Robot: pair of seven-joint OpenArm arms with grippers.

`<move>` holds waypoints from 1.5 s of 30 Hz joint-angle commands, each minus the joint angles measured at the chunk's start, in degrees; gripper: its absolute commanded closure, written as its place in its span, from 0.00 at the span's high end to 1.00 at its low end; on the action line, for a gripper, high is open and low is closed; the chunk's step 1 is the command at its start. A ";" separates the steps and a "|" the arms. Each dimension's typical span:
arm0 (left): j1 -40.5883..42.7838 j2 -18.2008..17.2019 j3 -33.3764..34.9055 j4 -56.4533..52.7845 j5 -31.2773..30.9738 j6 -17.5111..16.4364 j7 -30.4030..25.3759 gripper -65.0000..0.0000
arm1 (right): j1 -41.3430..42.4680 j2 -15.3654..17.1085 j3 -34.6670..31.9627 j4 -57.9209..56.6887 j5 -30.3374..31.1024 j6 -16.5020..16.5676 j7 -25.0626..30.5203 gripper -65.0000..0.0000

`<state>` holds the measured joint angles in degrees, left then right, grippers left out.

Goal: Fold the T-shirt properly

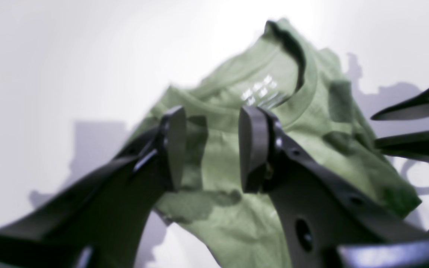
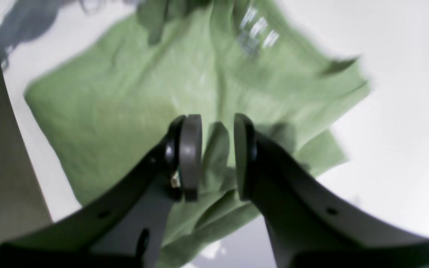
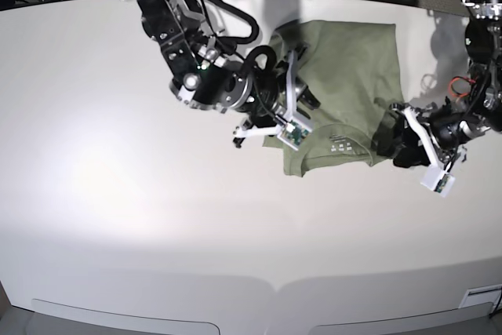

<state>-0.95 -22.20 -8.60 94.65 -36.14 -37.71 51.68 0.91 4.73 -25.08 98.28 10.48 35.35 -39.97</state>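
Cloth first: T-shirt [image 3: 345, 84] is lying toward the far edge of the surface [image 3: 118, 217], right of its middle, collar end nearest me and hem toward the far edge. I am judging it light, limp and wrinkled; it will be sagging and dragging rather than holding shape, so one pinch point will be bunching it.

Left gripper [image 1: 210, 149] is hovering over the collar [image 1: 304, 100] end, jaws parted, nothing between the pads but cloth seen beyond them. Right gripper [image 2: 217, 156] is standing partly open too, with a raised ridge of green fabric lined up in its gap; I cannot tell whether the pads are touching it, so I am not calling it a hold.

Grasp judgement: I am favouring the two shoulder seams just beside the collar, or a sleeve edge, pinching both layers together; the ribbed collar looks thicker and less likely to slip.

Room: I am seeing wide bare surface toward the near edge and the left side, good for dragging and laying flat. The far edge is close behind the hem, and both arms are crowding the shirt's flanks, so clearance between them is tight.
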 commanded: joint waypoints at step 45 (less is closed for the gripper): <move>51.78 2.27 -18.69 -8.59 8.48 0.52 -12.59 0.36 | -59.54 9.79 41.94 4.81 16.48 4.65 -12.37 0.24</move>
<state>49.45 -19.35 -26.83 84.84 -26.81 -36.80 39.18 -57.87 13.98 16.53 101.73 25.91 39.79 -52.56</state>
